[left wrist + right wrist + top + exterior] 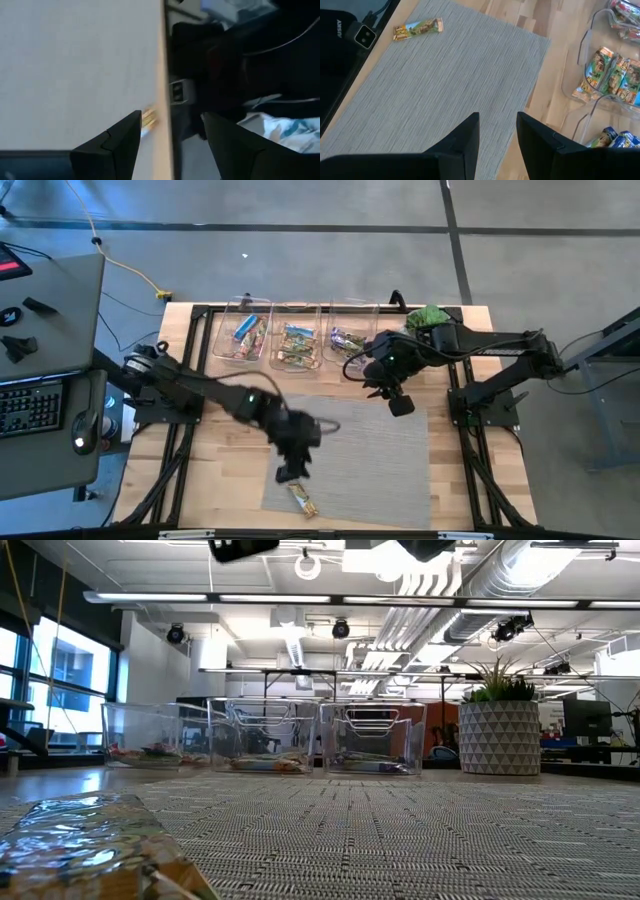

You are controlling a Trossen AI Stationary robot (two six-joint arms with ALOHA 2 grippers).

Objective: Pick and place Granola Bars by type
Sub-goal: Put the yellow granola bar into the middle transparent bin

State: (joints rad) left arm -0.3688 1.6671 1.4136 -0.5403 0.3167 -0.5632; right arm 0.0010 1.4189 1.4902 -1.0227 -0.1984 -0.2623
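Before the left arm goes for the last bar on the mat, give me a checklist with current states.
1. One granola bar left on the grey mat, near its front edge: ok.
2. Left claw is still high above the table, fingers apart: ok.
3. Left claw is empty: ok.
4. Right claw is over the mat's far side, away from the bar; open and empty: ok.
5. Middle bin holds the green-orange bars that match this bar: ok.
6. Claw centred over the bar: cannot tell.
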